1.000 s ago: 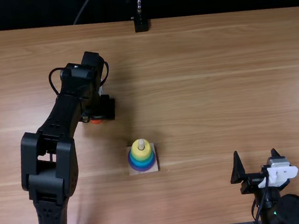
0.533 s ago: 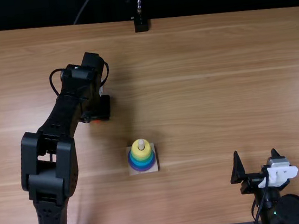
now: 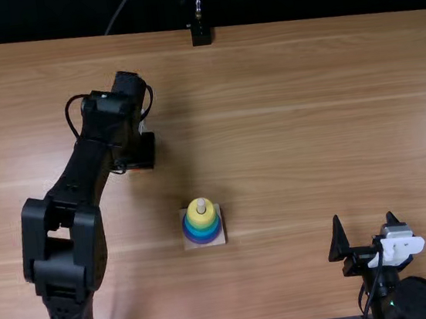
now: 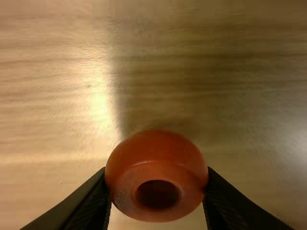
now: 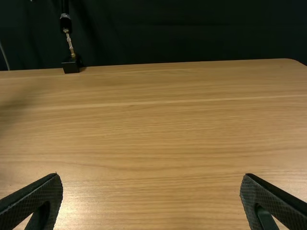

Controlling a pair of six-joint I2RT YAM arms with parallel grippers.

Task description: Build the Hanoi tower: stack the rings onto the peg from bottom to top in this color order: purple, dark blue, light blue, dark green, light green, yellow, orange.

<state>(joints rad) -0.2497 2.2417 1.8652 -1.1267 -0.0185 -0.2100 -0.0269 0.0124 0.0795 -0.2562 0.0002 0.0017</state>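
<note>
My left gripper clamps the orange ring; it seems raised, left of the peg. My right gripper has its fingers apart.

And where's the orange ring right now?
In the left wrist view, the orange ring is pinched in the left gripper; in the top view, that's up and left of the stacked rings.

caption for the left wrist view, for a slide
Left arm's two flat black fingers hold a round orange ring with a central hole above the light brown wooden table.
</note>
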